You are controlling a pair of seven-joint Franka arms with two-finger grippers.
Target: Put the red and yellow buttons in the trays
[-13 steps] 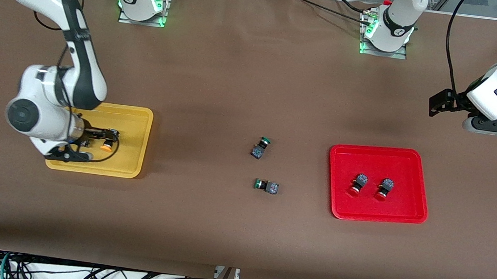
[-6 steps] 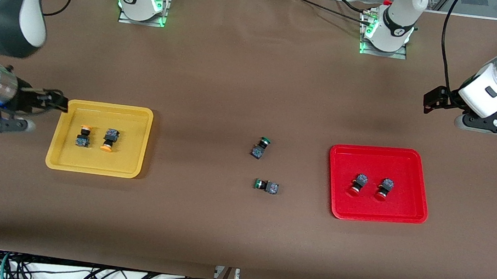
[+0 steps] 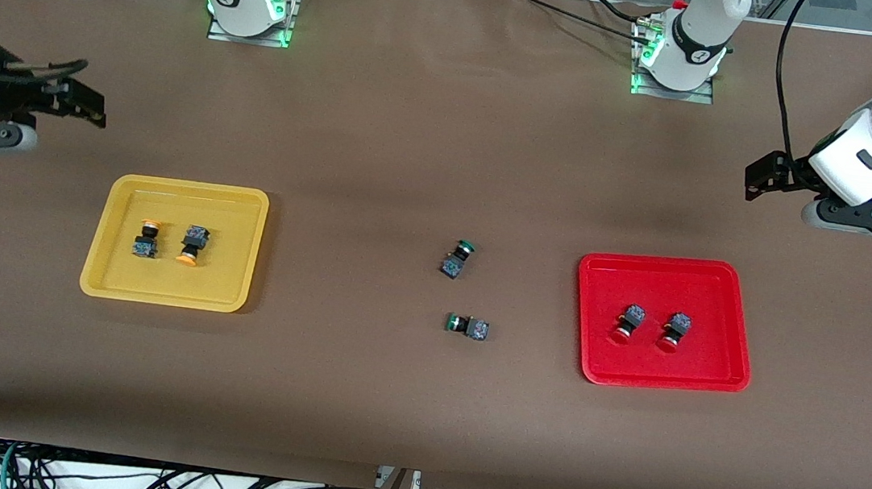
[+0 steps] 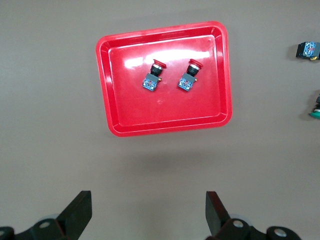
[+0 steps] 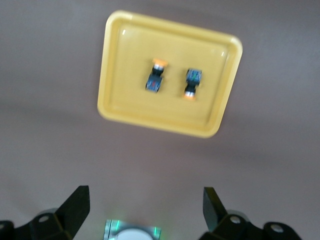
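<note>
The yellow tray (image 3: 107,275) holds two yellow-capped buttons (image 3: 147,238) (image 3: 193,243); it also shows in the right wrist view (image 5: 130,116) with both buttons (image 5: 156,77) (image 5: 192,83). The red tray (image 3: 594,358) holds two red-capped buttons (image 3: 627,321) (image 3: 673,329), also seen in the left wrist view (image 4: 152,77) (image 4: 188,77) on the red tray (image 4: 165,122). My right gripper (image 3: 90,107) is open and empty, raised over bare table at the right arm's end. My left gripper (image 3: 759,177) is open and empty, raised over the table at the left arm's end.
Two green-capped switches (image 3: 457,258) (image 3: 468,326) lie on the brown table (image 3: 413,153) between the trays; they also show in the left wrist view (image 4: 307,50) (image 4: 316,106). The arm bases (image 3: 247,2) (image 3: 679,55) stand farthest from the front camera.
My right gripper has let go of a yellow button in the yellow tray, risen and drawn back toward its end of the table. The left gripper has barely moved.
</note>
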